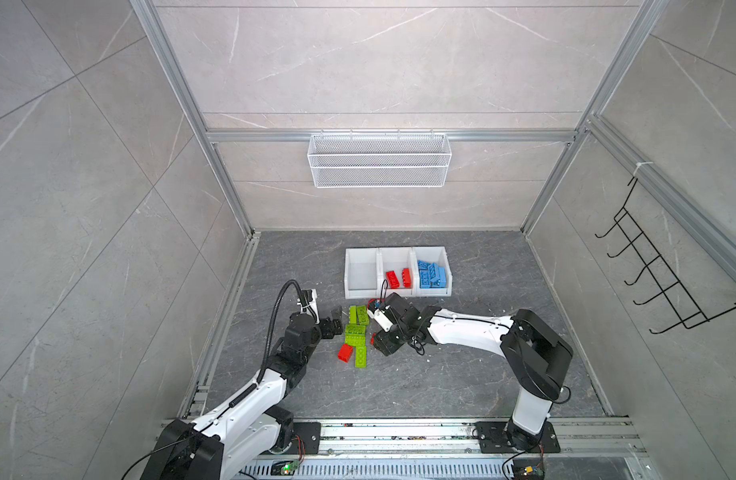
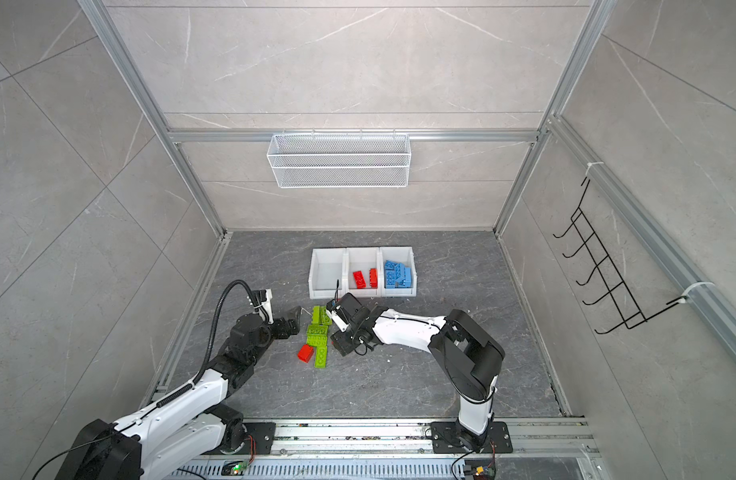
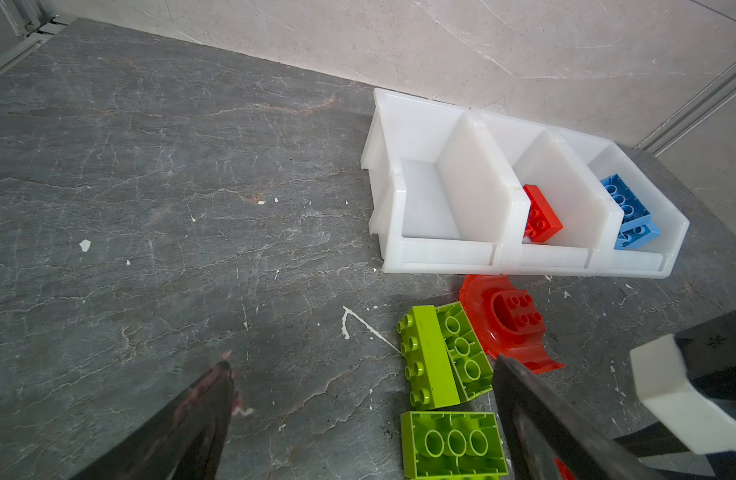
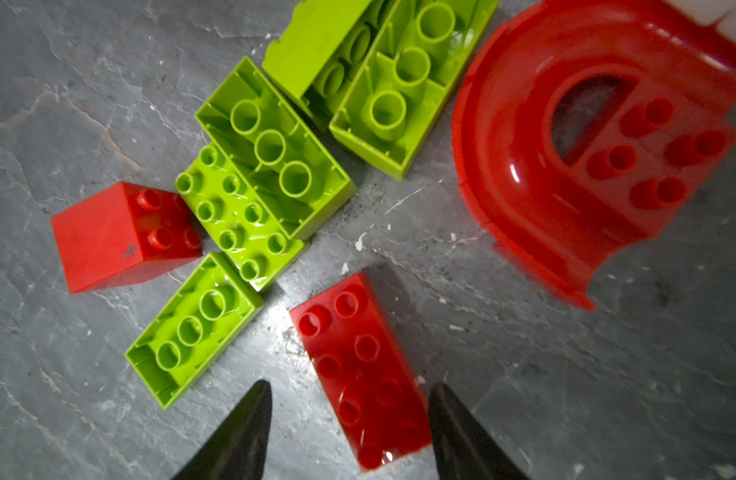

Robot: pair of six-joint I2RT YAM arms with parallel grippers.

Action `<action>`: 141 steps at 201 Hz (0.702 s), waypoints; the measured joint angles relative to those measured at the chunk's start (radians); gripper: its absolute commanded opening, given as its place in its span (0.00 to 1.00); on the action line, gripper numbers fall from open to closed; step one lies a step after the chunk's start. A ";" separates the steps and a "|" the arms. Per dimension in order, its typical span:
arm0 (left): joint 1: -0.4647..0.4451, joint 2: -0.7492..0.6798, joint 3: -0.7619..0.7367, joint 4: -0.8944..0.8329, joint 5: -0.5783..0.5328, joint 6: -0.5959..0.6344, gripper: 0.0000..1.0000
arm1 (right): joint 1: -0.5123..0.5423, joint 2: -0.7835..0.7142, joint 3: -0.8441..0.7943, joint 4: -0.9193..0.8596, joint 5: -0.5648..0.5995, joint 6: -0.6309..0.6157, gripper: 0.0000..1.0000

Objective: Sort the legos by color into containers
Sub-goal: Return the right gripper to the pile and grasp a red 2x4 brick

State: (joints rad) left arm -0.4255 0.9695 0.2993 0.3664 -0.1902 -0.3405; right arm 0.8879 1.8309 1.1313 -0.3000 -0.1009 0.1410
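My right gripper [image 4: 349,388] stands apart, straddling a long red brick [image 4: 349,332] on the table [image 4: 108,83], not clamped. My left gripper [image 3: 364,363] is wide apart, empty, beside loose green legos [image 3: 428,357] near the containers [image 3: 445,255]

There are white containers [image 1: 360,293], red legos [image 1: 392,279], blue legos [image 1: 431,275], lime legos [image 1: 355,330].

- Both top views show you two arms, glossy white shells with boxy black joints: left arm [image 1: 250,399] lower left, right arm [image 1: 470,328] right of centre.
- Ribbed black cable conduit [image 1: 269,332] runs along your left arm.
- Flat black base plates [image 1: 488,441], bottom edge.
- Black tapered fingers [image 4: 233,440], seen in the right wrist view.
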 measured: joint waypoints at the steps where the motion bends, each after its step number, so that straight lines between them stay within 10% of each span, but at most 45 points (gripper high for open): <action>1: 0.000 0.000 0.000 0.000 0.000 0.000 0.99 | 0.000 0.000 0.000 0.000 0.000 -0.001 0.62; 141: 0.000 0.000 0.000 0.000 0.000 0.000 0.99 | 0.007 0.093 0.071 -0.039 0.045 -0.037 0.54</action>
State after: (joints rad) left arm -0.4259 0.9695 0.2993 0.3664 -0.1902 -0.3405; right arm 0.8948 1.9244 1.2022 -0.3393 -0.0559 0.1040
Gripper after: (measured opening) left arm 0.989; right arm 0.558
